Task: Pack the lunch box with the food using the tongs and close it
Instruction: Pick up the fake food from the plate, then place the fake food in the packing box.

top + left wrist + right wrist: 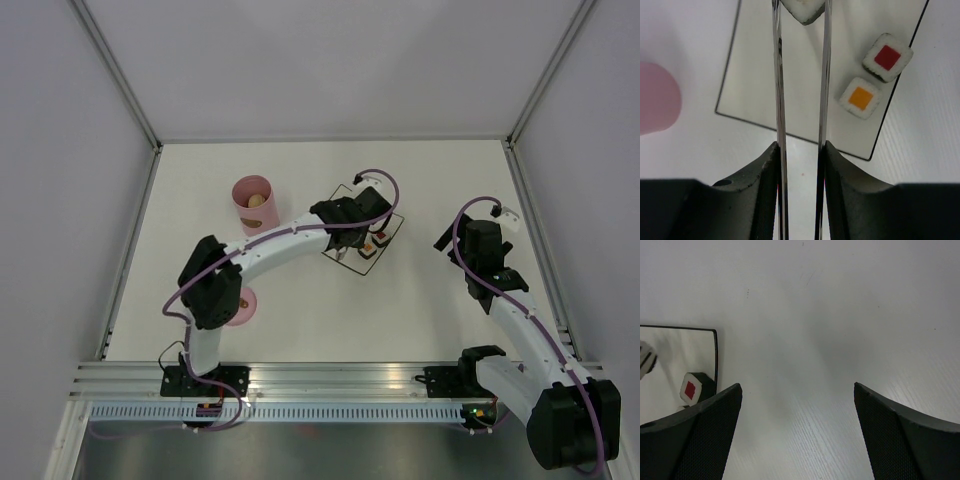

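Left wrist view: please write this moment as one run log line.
left gripper: holds tongs | tongs: tips flank one roll | plate: red roll, orange roll | lunch box: open, ball inside | right gripper: open, empty

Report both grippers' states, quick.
Left gripper: closed on the tongs, with a roll between their arms.
Right gripper: open, empty.
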Robot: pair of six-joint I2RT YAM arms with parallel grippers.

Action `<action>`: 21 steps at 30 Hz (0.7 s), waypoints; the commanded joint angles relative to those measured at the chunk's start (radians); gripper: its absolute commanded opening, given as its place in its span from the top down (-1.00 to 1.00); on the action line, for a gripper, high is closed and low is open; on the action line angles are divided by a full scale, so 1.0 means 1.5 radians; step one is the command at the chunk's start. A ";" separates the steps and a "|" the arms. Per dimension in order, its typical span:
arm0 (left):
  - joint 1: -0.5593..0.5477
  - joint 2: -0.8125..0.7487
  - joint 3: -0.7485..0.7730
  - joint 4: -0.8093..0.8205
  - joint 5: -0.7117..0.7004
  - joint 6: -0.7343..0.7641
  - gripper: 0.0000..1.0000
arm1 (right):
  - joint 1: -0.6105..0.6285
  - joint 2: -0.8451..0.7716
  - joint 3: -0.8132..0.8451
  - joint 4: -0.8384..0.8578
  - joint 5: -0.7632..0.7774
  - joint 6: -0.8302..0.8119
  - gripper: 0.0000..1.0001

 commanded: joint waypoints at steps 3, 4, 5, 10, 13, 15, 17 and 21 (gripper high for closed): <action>0.010 -0.221 -0.089 -0.023 -0.096 0.030 0.51 | -0.001 0.003 0.011 0.006 0.014 -0.007 -0.96; 0.015 -0.275 -0.099 -0.033 -0.112 0.025 0.50 | -0.001 0.005 0.009 0.008 0.012 -0.005 -0.96; 0.018 -0.299 -0.109 -0.042 -0.119 0.014 0.50 | -0.001 0.009 0.008 0.011 0.007 -0.005 -0.96; 0.068 -0.408 -0.150 -0.134 -0.167 -0.016 0.49 | -0.001 0.025 0.011 0.024 -0.014 0.005 -0.96; 0.136 -0.450 -0.180 -0.156 -0.137 -0.023 0.49 | -0.001 0.033 0.016 0.031 -0.024 0.005 -0.96; 0.168 -0.483 -0.209 -0.154 -0.109 -0.025 0.49 | -0.001 0.034 0.019 0.028 -0.024 0.004 -0.96; 0.190 -0.500 -0.223 -0.151 -0.093 -0.020 0.48 | -0.001 0.033 0.017 0.026 -0.024 0.004 -0.96; 0.209 -0.496 -0.237 -0.149 -0.074 -0.015 0.47 | -0.001 0.031 0.008 0.032 -0.030 0.008 -0.96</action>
